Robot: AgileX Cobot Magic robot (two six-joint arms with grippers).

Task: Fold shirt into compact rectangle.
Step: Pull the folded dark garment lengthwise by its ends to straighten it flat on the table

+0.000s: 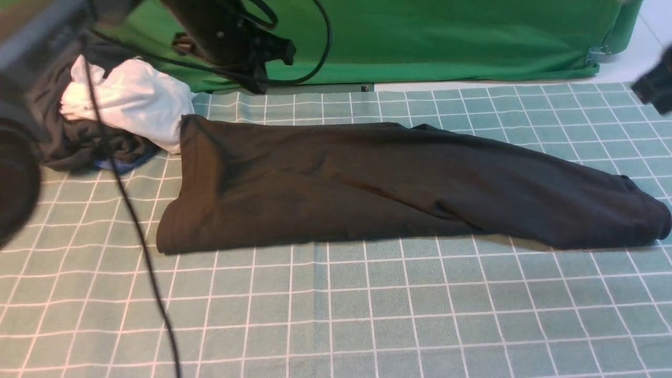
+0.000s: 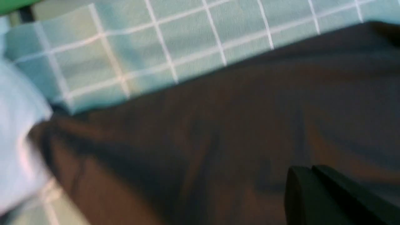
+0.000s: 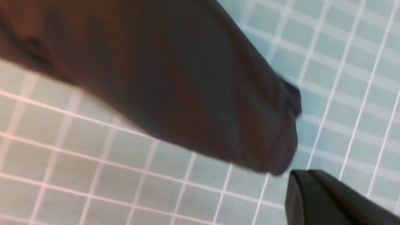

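The black shirt [image 1: 367, 184] lies as a long, folded band across the checked tablecloth [image 1: 367, 315], from the left side to the right edge. Its print and label are hidden. My left gripper [image 1: 257, 79] hangs above the shirt's far left end, blurred. In the left wrist view its fingers [image 2: 307, 170] are pressed together over the dark cloth [image 2: 234, 125] with nothing between them. My right gripper [image 1: 656, 86] is at the far right, above the table and apart from the shirt. In the right wrist view it [image 3: 304, 175] is shut and empty, just off the shirt's rounded end [image 3: 172, 78].
A white garment [image 1: 136, 102] lies on dark grey clothes [image 1: 73, 142] and a blue one [image 1: 118, 165] at the back left, touching the shirt's corner. A green cloth wall [image 1: 420, 37] stands behind the table. A black cable [image 1: 136, 226] hangs down on the left.
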